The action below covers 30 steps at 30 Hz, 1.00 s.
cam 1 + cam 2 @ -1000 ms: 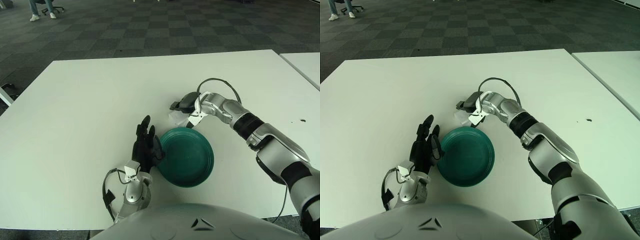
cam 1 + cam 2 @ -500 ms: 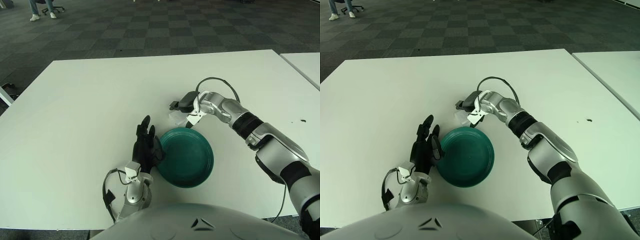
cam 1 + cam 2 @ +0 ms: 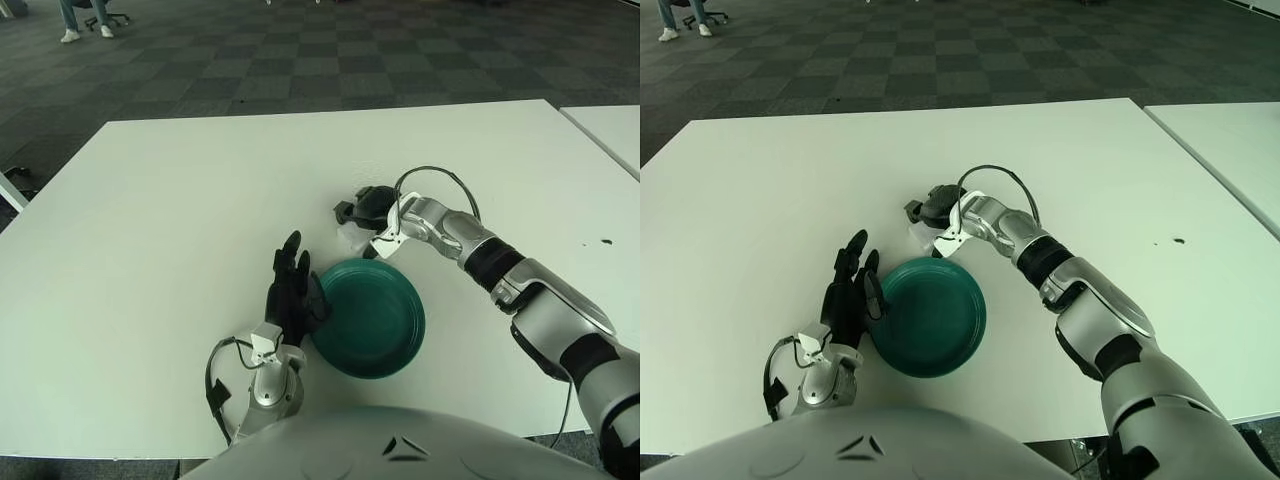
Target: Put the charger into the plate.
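Right hand (image 3: 372, 215), lowered and drawn slightly leftward over the past second, now closes on the white charger (image 3: 356, 238) lying on the worktop (image 3: 150, 220) just beyond the green plate (image 3: 368, 317), suggesting grasp underway, transfer pending; left hand (image 3: 292, 290), fingers extended, beside plate's left rim.

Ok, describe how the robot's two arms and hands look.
Both arms are silver-grey metal with black joint bands. The left hand has black fingers on a silver wrist, with a black cable looping beside it. The right hand is black with white parts, and a thin black cable arcs over its wrist.
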{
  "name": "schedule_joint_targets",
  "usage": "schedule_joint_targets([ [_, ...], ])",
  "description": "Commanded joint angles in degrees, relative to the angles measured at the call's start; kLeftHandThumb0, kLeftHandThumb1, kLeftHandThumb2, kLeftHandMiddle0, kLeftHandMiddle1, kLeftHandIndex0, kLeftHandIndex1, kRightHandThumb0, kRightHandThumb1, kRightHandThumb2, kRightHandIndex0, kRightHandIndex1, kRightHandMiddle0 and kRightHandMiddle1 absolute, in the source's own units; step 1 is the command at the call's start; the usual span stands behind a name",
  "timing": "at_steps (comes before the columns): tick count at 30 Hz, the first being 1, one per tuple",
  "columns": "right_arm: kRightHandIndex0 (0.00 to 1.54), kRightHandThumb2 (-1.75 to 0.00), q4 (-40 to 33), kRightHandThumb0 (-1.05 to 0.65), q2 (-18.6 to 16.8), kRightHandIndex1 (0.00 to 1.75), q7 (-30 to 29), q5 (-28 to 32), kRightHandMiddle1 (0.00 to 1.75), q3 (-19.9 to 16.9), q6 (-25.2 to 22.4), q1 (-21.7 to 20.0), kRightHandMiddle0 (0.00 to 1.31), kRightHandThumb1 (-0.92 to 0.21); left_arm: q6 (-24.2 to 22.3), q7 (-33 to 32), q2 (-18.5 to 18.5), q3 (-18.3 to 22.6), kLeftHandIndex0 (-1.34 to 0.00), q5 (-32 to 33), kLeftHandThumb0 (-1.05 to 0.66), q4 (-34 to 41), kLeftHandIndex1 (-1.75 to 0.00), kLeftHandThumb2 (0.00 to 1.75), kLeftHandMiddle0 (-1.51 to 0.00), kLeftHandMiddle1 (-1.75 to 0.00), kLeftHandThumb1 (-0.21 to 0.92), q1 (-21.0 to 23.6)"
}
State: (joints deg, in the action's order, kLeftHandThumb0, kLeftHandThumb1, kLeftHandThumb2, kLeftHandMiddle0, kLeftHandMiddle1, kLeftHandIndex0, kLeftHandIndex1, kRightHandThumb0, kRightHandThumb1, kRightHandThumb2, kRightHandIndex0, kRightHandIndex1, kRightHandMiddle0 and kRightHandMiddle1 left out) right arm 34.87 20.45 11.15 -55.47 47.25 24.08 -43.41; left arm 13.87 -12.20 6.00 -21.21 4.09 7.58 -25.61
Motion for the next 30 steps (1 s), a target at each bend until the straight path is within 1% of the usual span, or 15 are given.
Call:
schedule_joint_targets([
  [1, 0.44, -0.58, 2.0, -0.39, 0.6, 1.72, -5.8, -3.6, 1.69, 2.8, 3.2, 2.4, 0.27, -0.84, -0.7, -0.1, 4.5, -1.9, 0.00, 0.9, -0.94, 0.8, -0.43, 1.02, -0.22, 0.00, 0.92, -0.5],
  [6, 0.56, -0.74, 4.4, -0.38, 0.4, 1.74, -10.5, -5.4, 1.71, 4.0, 3.3, 2.8, 0.34, -0.73, -0.8, -0.4, 5.0, -1.8, 0.00, 1.8, -0.92, 1.3, -0.46, 1.00, -0.22, 0.00, 0.92, -0.9],
  [10, 0.61, -0.80, 9.1, -0.39, -1.7, 1.75, -14.3, -6.6, 1.71, 5.1, 1.3, 3.6, 0.37, -0.69, -0.9, -0.8, 5.3, -1.9, 0.00, 2.7, -0.91, 1.7, -0.48, 0.99, -0.22, 0.00, 0.92, -1.2],
  [16, 0.62, -0.83, 12.0, -0.39, -3.1, 1.75, -18.6, -6.8, 1.71, 5.4, -1.0, 4.3, 0.38, -0.67, -0.9, -0.7, 5.2, -1.9, 0.00, 3.7, -0.90, 2.2, -0.49, 0.98, -0.23, -0.01, 0.92, -1.2],
  [20, 0.61, -0.84, 13.0, -0.39, -3.7, 1.75, -19.7, -6.4, 1.71, 5.6, -1.9, 4.4, 0.39, -0.66, -0.6, -0.3, 5.1, -1.8, 0.00, 4.4, -0.90, 2.4, -0.51, 0.98, -0.24, -0.01, 0.92, -1.2],
  [26, 0.59, -0.83, 15.1, -0.39, -4.2, 1.75, -22.3, -4.8, 1.69, 4.7, -3.0, 5.9, 0.40, -0.66, -0.2, -0.1, 4.9, -1.8, 0.00, 5.5, -0.91, 2.7, -0.52, 0.98, -0.25, -0.01, 0.92, -1.5],
  [28, 0.59, -0.83, 16.6, -0.39, -4.3, 1.75, -24.0, -4.6, 1.70, 4.6, -2.5, 6.0, 0.39, -0.66, -0.1, -0.2, 5.0, -1.8, 0.00, 5.6, -0.91, 2.7, -0.52, 0.98, -0.25, -0.01, 0.92, -1.5],
  [30, 0.59, -0.84, 22.4, -0.39, -5.9, 1.75, -28.3, -5.6, 1.71, 5.6, -2.5, 5.2, 0.38, -0.67, -0.1, -0.2, 5.0, -1.8, 0.00, 5.7, -0.91, 2.7, -0.53, 0.98, -0.26, -0.01, 0.92, -1.5],
])
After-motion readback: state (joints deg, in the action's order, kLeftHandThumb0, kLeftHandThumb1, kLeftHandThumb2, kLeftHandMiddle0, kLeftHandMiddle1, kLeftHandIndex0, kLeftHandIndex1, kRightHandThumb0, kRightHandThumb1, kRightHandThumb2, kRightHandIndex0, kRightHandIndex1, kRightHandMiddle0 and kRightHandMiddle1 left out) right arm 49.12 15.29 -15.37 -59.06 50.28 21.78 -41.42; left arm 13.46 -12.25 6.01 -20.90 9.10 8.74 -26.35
